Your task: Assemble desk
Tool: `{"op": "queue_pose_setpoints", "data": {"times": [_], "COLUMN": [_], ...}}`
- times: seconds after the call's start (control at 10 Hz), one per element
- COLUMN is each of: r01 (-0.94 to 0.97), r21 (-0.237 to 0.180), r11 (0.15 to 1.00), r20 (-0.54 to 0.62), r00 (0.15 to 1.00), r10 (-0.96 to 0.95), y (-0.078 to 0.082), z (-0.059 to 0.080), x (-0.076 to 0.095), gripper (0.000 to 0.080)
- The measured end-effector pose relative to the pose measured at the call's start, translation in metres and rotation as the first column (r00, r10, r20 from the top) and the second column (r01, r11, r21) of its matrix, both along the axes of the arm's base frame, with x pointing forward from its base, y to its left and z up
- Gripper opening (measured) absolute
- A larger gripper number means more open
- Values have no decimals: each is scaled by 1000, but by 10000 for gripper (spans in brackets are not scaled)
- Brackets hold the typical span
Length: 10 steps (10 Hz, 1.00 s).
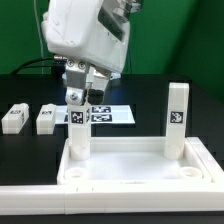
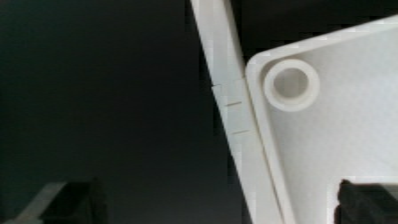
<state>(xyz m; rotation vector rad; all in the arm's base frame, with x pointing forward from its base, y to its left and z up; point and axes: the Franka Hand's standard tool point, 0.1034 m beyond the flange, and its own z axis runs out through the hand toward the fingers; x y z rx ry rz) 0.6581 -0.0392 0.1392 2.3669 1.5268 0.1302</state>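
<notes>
Wrist view is showing the fingers (image 2: 64, 202) standing spread wide, the two dark tips well apart and nothing lying between them. Beyond them a rounded corner of the tray top (image 2: 347, 120) is showing with an empty round socket (image 2: 288, 83). A long white strip (image 2: 226, 100) is running just beside that corner over the black desk (image 2: 98, 100), though I cannot tell whether it is the tray's own rim or a separate piece. Exterior view is showing the tray top lying flat on the near part of the desk, rim up, with two legs standing upright at its far corners: the left leg (image 1: 78, 138) at the exterior view's left and the right leg (image 1: 177, 115) at the exterior view's right, each carrying a black-white tag about halfway up. The arm (image 1: 88, 35) is hanging over the left leg, and the fingers are hovering just at its upper end; whether they are touching it is hard to tell. A loose leg (image 1: 14, 118) and a second loose leg (image 1: 45, 118) are lying on their sides on the desk at the far left, just beside each other and apart from the tray top. The marker board (image 1: 110, 113) is lying flat on the desk behind the left leg, partly hidden by it. A long white bar (image 1: 110, 205) is lying along the near edge, in front of the tray top.
</notes>
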Motion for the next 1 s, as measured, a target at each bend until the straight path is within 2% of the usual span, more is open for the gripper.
{"op": "queue_pose_setpoints", "data": {"times": [0.2, 0.3, 0.5, 0.7, 0.8, 1.0], "r01": [88, 155, 262, 392, 466, 564], "r21": [24, 51, 110, 150, 163, 192], "r11": [996, 987, 959, 908, 870, 803], "r20": [18, 16, 6, -20, -28, -21], "r00": [996, 988, 965, 919, 883, 820], "r10": [-89, -156, -264, -393, -468, -571], "y": [-1, -8, -28, -54, -62, -58], "z": [1, 8, 30, 28, 26, 25], "x": [0, -3, -22, -56, -66, -64], "gripper": [649, 649, 649, 649, 649, 649]}}
